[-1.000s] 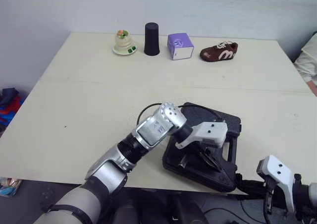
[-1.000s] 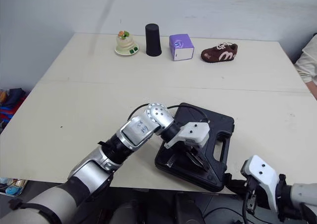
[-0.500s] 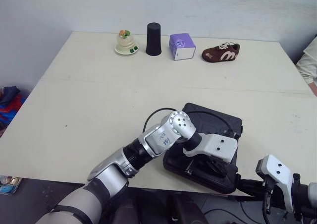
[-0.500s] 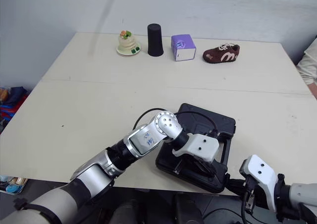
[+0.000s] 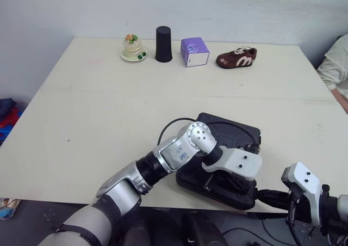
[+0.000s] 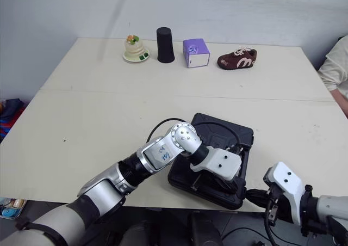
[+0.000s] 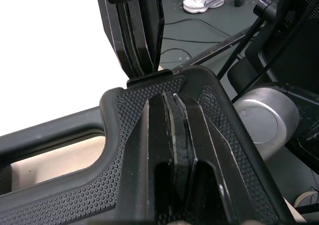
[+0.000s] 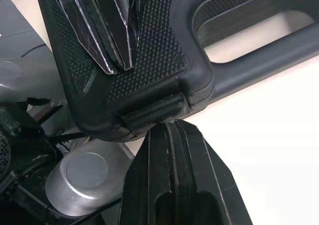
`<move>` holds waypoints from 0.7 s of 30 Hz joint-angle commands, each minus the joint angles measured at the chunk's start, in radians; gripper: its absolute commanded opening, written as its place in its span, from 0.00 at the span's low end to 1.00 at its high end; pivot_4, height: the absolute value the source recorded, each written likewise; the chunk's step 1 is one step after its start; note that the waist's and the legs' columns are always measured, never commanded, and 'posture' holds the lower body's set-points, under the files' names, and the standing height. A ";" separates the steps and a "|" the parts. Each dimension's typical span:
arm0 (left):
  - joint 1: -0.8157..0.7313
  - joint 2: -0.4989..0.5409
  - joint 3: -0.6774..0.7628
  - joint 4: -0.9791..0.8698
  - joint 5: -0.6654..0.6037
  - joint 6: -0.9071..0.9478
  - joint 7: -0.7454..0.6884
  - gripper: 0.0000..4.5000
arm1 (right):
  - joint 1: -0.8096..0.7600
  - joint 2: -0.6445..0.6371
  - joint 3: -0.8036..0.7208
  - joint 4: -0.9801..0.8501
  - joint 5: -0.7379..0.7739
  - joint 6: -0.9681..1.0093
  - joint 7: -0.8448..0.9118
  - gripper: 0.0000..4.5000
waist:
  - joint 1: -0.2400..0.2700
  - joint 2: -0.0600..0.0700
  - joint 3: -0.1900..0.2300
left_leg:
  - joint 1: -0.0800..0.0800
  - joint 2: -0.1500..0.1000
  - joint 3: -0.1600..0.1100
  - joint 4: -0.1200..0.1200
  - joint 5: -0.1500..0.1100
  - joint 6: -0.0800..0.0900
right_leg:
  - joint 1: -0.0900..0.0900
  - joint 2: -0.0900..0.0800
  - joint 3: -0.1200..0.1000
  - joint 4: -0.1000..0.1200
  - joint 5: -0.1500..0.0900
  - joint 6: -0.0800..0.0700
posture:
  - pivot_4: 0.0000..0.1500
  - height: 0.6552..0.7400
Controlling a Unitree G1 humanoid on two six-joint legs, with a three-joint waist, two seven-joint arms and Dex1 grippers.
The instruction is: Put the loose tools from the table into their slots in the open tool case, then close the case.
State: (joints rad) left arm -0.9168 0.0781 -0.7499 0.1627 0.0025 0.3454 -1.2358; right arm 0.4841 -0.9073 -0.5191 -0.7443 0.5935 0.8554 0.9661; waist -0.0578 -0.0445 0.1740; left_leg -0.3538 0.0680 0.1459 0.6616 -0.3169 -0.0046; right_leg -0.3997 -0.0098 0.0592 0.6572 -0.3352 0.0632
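From where I stand, the nearest thing is the right hand (image 8: 172, 130), low at the near edge of the worktop (image 5: 109, 110). Its two fingers are pressed together into one narrow wedge. The tip sits right at the front latch (image 8: 152, 110) of the black tool case (image 5: 234, 134), touching it or all but.

Just behind, the left hand (image 7: 172, 100) lies on the pebbled lid near that same corner. Its fingers are also closed tight, holding nothing. The case lies flat with its lid down at the near right of the worktop, and the latch corner juts out past the edge.

That overhang is what worries me. If the right hand pushes up or inward on the latch harder than the left presses down, I'd expect the case to skid or pivot instead of the latch snapping home. A downward shove from the left hand so close to the edge could tip the corner off.

The two sets of fingers are very near each other, so a small slip could knock them together. A blunt, closed wedge could also ride off the latch lip.

Well beyond, along the far side, stand a little cake figurine (image 5: 132, 47), a black cup (image 5: 162, 43), a purple box (image 5: 194, 51) and a brown shoe (image 5: 236, 57), all clear of this.
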 commanded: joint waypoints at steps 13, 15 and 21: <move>-0.003 0.234 0.429 -0.057 -0.352 0.215 -0.180 0.50 | -0.028 -0.037 -0.255 0.023 0.092 -0.064 0.116 0.53 | 0.002 0.008 0.003 | 0.001 0.000 -0.001 -0.006 0.004 -0.006 | -0.001 0.001 -0.002 -0.003 -0.001 -0.001 | 1.00 0.93; 0.012 0.341 0.514 -0.072 -0.398 0.269 -0.196 0.71 | -0.016 -0.055 -0.361 0.051 0.124 -0.065 0.189 0.76 | 0.004 0.008 0.004 | -0.001 0.000 -0.001 -0.006 0.005 -0.009 | -0.007 0.000 -0.002 -0.001 -0.001 -0.001 | 1.00 0.93; 0.160 0.625 0.715 -0.160 -0.497 0.385 -0.193 1.00 | -0.009 -0.102 -0.571 0.129 0.177 -0.025 0.277 1.00 | 0.005 0.008 0.004 | -0.002 0.000 0.000 -0.012 0.005 -0.011 | -0.010 -0.001 -0.002 -0.004 -0.003 -0.002 | 1.00 0.93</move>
State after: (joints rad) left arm -0.7659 0.6814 -0.0844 0.0500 -0.4504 0.7032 -1.4305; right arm 0.4782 -0.9989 -1.0319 -0.6208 0.7510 0.8273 1.2226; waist -0.0528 -0.0368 0.1777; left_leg -0.3560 0.0677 0.1455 0.6495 -0.3118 -0.0160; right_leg -0.4097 -0.0109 0.0570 0.6533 -0.3390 0.0618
